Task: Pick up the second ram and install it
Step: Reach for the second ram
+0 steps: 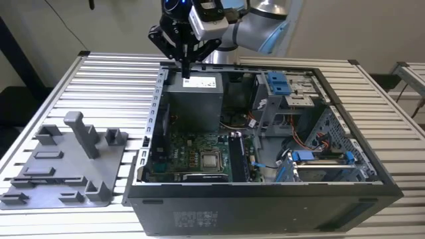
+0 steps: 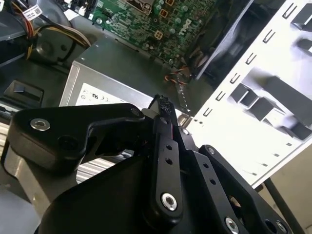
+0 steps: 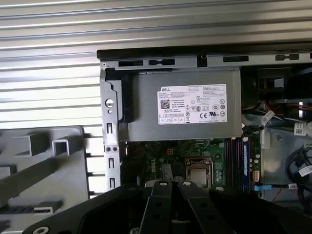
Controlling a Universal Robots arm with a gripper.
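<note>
- The gripper hangs over the far end of the open computer case, above the power supply. Its fingers are pressed together to a single point, with nothing between them.
- In both wrist views the black fingers meet at the tip, again with nothing held.
- The second ram stands on edge in a holder on the grey fixture tray. It sits outside the case, on the exterior view's left.
- Its long axis runs left to right on the tray. One end points at the case and the other away from it. In the exterior view it shows as a dark strip.
- The grey fixture tray lies on the slatted table — at the edge on the exterior view's left, just beside the case.
- Light-blue drive-bay clips sit near the case's far corner.
</note>
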